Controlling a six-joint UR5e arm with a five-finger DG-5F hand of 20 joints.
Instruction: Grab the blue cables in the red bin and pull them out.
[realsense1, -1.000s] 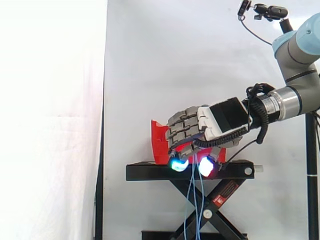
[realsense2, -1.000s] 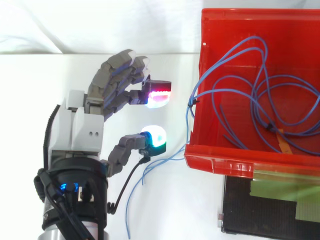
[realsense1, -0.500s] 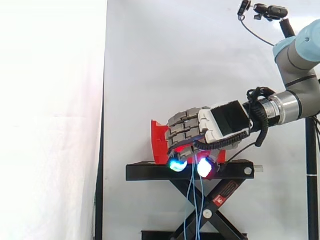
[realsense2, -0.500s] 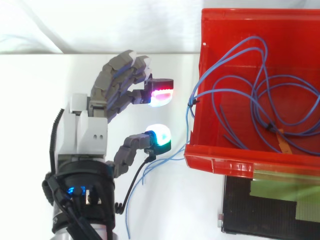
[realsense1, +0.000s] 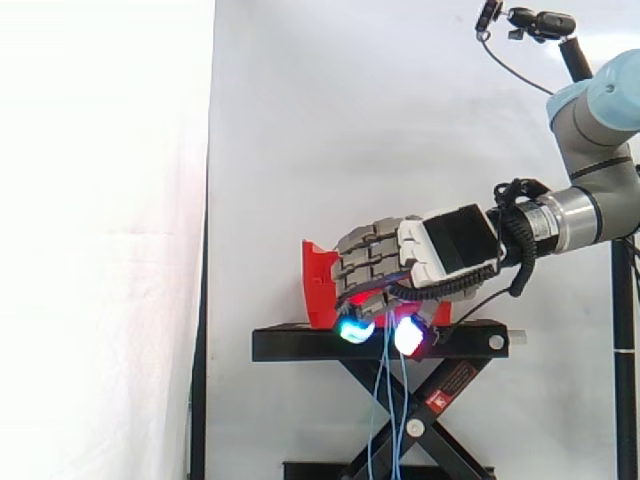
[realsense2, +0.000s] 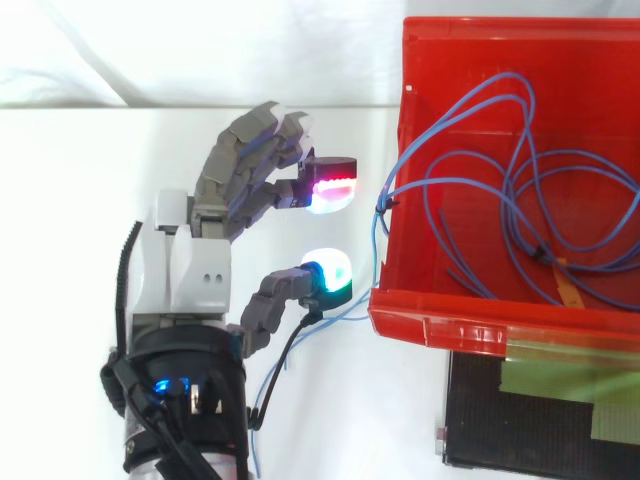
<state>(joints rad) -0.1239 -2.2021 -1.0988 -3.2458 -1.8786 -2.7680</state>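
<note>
Looks like the reach-in part, not the grab yet. Got the hand (realsense2: 190, 270) sitting just off the left wall of the red bin (realsense2: 470, 325), thumb and fingers spread apart, clamped on nothing. Find the blue cables (realsense2: 383, 208) looped inside the bin, with a few strands draped over that left wall and the front-left corner, dangling past the edge of the black stand (realsense1: 300, 345). Go for those draped strands instead of digging into the loops. Slide in until they sit between the glowing pads (realsense2: 328, 275), pinch firmly, then pull away from the bin slow and steady. Watch for snags on the rim, could drag the whole bin along.
</note>
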